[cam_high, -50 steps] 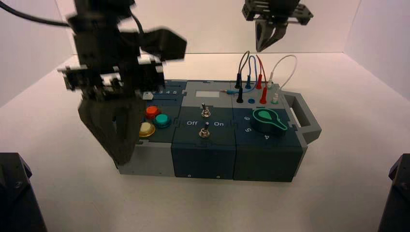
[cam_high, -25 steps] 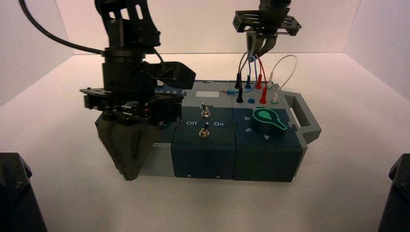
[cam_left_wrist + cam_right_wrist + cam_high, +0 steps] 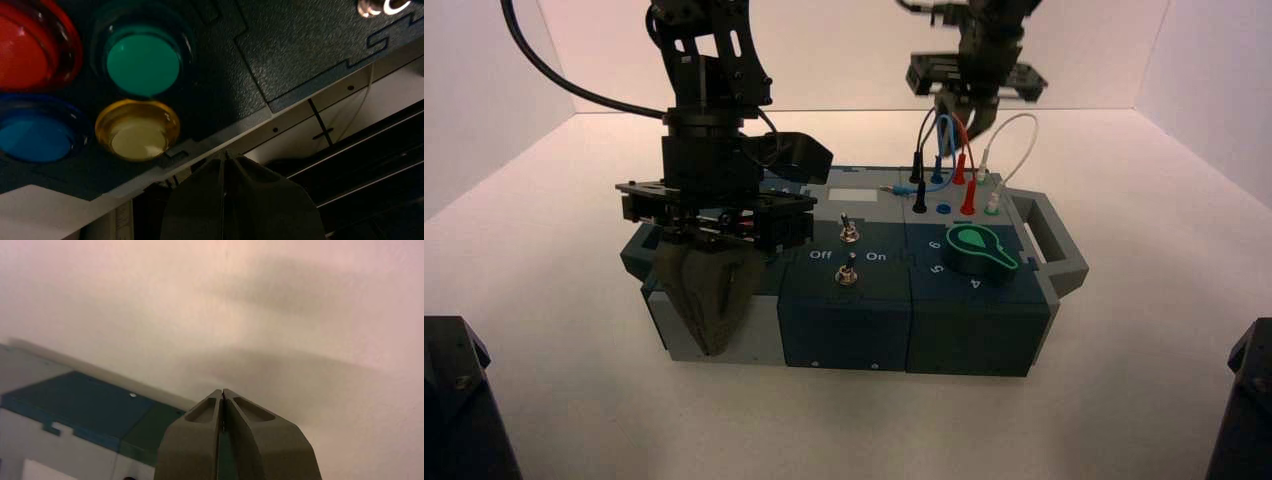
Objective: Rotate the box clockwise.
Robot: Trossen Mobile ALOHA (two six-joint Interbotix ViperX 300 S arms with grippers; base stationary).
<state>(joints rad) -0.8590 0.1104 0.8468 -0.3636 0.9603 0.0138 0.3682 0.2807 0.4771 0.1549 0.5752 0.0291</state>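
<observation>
- Left gripper (image 3: 711,352): at the box's (image 3: 846,330) near left side, fingers together, nothing held.
- Right gripper (image 3: 946,152): beyond the wires (image 3: 951,140), fingers together, empty.

You're looking at what seems to be a robotics lab or test booth. Plain pale walls (image 3: 844,60) close in the back and both sides of a bare-surfaced white tabletop (image 3: 844,425), and you have two black robot arms (image 3: 714,100) over a panel box (image 3: 844,310) fitted with switches, a dial and plugged wires.
</observation>
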